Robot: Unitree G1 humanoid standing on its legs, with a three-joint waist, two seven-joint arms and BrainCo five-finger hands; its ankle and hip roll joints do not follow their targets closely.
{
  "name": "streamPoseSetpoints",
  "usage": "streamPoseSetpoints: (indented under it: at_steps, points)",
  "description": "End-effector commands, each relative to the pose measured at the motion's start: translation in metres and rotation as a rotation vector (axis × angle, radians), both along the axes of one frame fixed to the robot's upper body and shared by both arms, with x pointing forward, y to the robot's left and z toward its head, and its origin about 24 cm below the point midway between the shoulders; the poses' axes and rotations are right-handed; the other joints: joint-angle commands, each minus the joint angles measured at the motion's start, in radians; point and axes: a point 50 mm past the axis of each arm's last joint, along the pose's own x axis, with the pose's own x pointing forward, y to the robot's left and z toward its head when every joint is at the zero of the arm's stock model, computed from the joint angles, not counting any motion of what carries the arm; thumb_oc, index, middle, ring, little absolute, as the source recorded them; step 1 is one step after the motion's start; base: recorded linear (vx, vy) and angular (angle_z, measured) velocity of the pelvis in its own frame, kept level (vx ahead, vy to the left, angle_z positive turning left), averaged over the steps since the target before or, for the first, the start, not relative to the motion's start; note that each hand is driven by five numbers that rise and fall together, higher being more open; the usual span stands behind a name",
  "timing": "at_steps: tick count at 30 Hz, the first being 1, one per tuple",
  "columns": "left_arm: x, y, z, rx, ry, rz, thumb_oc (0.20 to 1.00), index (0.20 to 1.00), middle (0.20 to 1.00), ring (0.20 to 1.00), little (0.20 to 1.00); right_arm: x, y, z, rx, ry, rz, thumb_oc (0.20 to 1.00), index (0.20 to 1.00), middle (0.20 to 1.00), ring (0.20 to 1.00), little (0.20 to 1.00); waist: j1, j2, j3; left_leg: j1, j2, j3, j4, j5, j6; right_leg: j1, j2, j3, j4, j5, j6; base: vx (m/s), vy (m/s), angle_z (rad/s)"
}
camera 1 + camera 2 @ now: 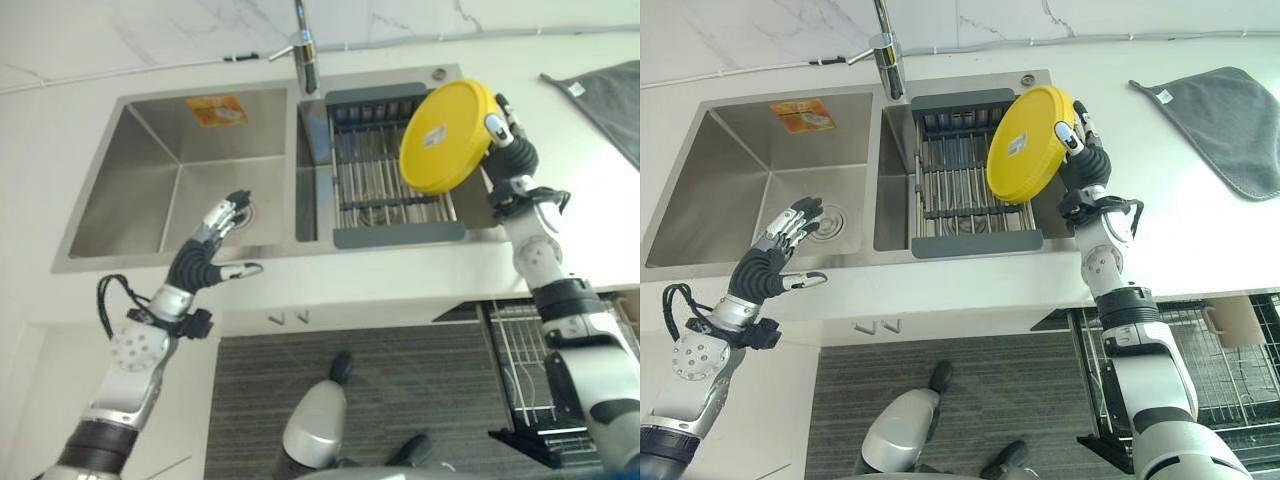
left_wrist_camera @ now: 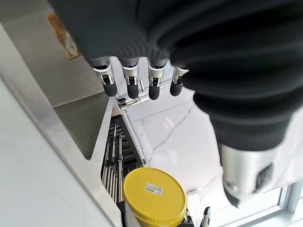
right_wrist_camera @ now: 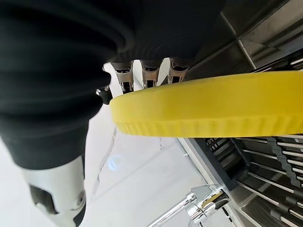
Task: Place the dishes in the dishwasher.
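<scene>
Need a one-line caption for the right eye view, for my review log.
Right hand holds a yellow plate tilted above the sink's drying rack; left hand hovers open over the sink basin.

Round yellow plate (image 1: 447, 137) tilted; above sink rack (image 1: 380, 190).

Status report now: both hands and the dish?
Right robot hand holding yellow plate tilted above sink rack. Left robot hand open, empty. Nothing in the way.

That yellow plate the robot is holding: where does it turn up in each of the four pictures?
Left eye view: yellow plate upper right of centre, in the right hand, over the drying rack.
Right eye view: just right of centre, near the top.
Left wrist view: bottom centre, seen from afar.
Right wrist view: its rim edge-on, across the middle.
Shared landmark: the tap.
</scene>
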Motion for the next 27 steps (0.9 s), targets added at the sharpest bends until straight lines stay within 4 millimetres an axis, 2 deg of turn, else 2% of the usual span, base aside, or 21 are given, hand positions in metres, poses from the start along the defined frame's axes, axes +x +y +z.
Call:
streamPoseSetpoints:
  at_steps: [1,23,27]
  points:
    - [-0.007,0.003,0.014,0.023,-0.099,-0.002,1.000,1.000,1.000,1.000,1.000,-0.005,-0.012,0.015,-0.033,-0.076,0.001,1.000,1.000,1.000,1.000,1.000,0.014,0.013,-0.050,0.032,0.020,0.005,-0.087,0.028,-0.002,-0.071,-0.032,0.073,0.143,-0.030,0.017,0.00,0.000,0.00]
    - [-0.005,0.003,0.020,0.014,-0.126,0.000,1.000,1.000,1.000,1.000,1.000,-0.003,-0.007,0.017,-0.063,-0.073,0.035,1.000,1.000,1.000,1.000,1.000,0.013,0.020,-0.031,0.017,0.018,0.001,-0.098,0.038,-0.001,-0.090,-0.038,0.078,0.146,-0.027,0.022,0.00,0.000,0.00]
    - [-0.004,0.005,0.017,-0.102,-0.075,-0.025,1.000,1.000,1.000,1.000,1.000,-0.002,-0.003,0.017,-0.105,-0.065,0.031,1.000,1.000,1.000,1.000,1.000,0.014,0.022,-0.026,0.010,0.017,-0.001,-0.096,0.040,-0.001,-0.092,-0.039,0.077,0.145,-0.026,0.022,0.00,0.000,0.00]
